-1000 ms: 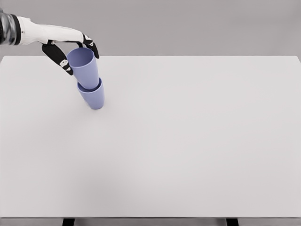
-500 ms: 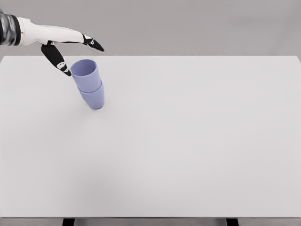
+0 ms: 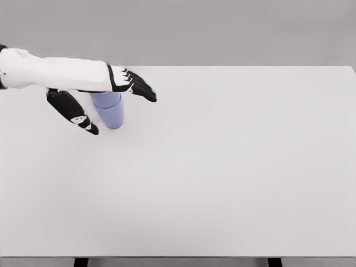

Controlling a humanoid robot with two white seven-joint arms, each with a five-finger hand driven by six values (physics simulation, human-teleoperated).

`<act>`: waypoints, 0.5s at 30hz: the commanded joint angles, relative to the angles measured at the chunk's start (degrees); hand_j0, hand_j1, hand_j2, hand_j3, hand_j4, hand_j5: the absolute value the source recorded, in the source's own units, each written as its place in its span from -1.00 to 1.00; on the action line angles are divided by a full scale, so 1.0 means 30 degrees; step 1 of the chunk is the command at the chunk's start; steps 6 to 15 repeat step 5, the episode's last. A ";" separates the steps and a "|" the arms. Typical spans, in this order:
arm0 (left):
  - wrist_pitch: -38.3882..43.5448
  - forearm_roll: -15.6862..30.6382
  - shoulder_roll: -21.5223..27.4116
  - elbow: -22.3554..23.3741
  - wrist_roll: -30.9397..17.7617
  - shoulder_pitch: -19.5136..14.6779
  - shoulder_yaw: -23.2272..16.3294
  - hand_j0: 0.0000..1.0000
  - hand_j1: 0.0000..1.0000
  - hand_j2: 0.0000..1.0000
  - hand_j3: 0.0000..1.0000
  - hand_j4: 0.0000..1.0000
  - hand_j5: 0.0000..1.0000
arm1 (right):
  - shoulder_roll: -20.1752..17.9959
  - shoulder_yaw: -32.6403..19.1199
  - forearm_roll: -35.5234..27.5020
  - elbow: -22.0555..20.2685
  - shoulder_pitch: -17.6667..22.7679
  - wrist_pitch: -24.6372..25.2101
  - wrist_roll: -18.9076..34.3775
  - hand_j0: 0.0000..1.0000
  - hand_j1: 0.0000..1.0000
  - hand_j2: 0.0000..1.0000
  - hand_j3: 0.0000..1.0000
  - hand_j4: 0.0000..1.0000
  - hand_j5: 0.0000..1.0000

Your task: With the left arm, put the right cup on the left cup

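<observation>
Two lavender-blue cups (image 3: 109, 110) stand nested as one stack at the table's far left; only the lower part of the stack shows under my forearm. My left hand (image 3: 117, 105) hovers in front of and above the stack, open, with the fingers (image 3: 139, 89) stretched to the right and the thumb (image 3: 75, 114) hanging down to the left. It holds nothing. The rim of the upper cup is hidden behind the hand. The right arm does not show.
The white table (image 3: 222, 167) fills the view, with its far edge at the top and its front edge at the bottom. Two dark table legs (image 3: 81, 262) show under the front edge.
The left hand let go of the upper cup, which dropped deeper into the lower one. The hand then opened and swung toward the camera and rightward, covering the stack's top.
</observation>
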 commanded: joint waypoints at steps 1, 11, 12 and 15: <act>-0.0770 0.0336 0.0511 -0.0597 0.0009 0.0122 0.0440 1.00 1.00 1.00 1.00 1.00 1.00 | -0.0001 -0.0001 0.0024 0.0025 0.0000 -0.0013 0.0009 1.00 1.00 1.00 1.00 1.00 1.00; -0.0770 0.0306 0.0570 -0.0597 0.0009 0.1061 0.0733 1.00 1.00 1.00 1.00 1.00 1.00 | -0.0001 -0.0001 0.0024 -0.0004 0.0000 -0.0013 0.0009 1.00 1.00 1.00 1.00 1.00 1.00; -0.0770 0.0306 0.0570 -0.0597 0.0009 0.1061 0.0733 1.00 1.00 1.00 1.00 1.00 1.00 | -0.0001 -0.0001 0.0024 -0.0004 0.0000 -0.0013 0.0009 1.00 1.00 1.00 1.00 1.00 1.00; -0.0770 0.0306 0.0570 -0.0597 0.0009 0.1061 0.0733 1.00 1.00 1.00 1.00 1.00 1.00 | -0.0001 -0.0001 0.0024 -0.0004 0.0000 -0.0013 0.0009 1.00 1.00 1.00 1.00 1.00 1.00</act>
